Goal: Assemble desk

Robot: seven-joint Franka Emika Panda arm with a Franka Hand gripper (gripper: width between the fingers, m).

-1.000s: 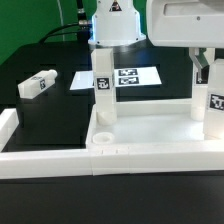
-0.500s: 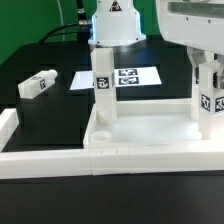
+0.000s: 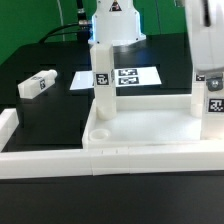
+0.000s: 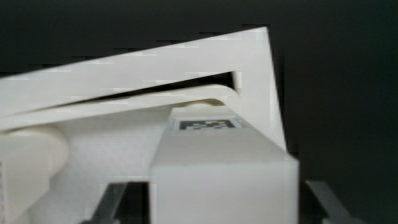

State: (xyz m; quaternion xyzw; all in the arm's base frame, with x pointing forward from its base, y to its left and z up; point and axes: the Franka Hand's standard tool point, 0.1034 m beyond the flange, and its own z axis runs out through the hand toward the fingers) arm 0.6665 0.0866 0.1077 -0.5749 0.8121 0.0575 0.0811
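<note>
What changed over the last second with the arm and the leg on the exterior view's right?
The gripper closed on the right leg, which stands in the desk top. The left leg shifted slightly back with the desk top; the loose leg and marker board stayed put.

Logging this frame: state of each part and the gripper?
Desk top: flat on table, rim up.
Left leg: upright in a corner socket.
Right leg: upright at right corner, under the gripper; seating unclear.
Loose leg: lying on table, apart.
Gripper: closed on right leg.
</note>
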